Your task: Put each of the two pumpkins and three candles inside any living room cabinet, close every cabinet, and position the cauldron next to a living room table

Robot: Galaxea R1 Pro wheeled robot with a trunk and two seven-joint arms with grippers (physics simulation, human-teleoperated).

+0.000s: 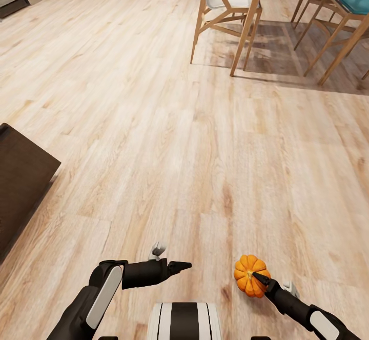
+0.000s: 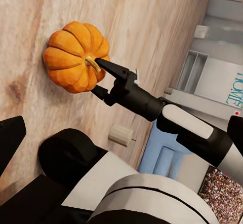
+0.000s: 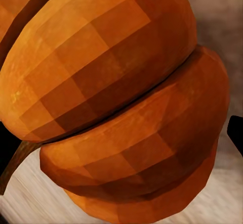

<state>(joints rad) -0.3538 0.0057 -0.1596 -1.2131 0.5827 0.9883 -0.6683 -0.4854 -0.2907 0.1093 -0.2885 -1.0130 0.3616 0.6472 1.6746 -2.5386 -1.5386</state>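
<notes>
R hand (image 1: 260, 278) clenched on pumpkin (image 1: 249, 275), carried above floor (image 1: 169, 140); L hand (image 1: 185, 265) open, empty | cabinet (image 1: 20, 186) near L | risk: thin fingertip grip, jolt drops it

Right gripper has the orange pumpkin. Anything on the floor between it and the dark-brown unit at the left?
Nothing visible: the ribbed orange pumpkin sits in the right gripper, and only bare pale wood floor lies between it and the dark-brown wooden unit. The left gripper hangs nearby.
</notes>
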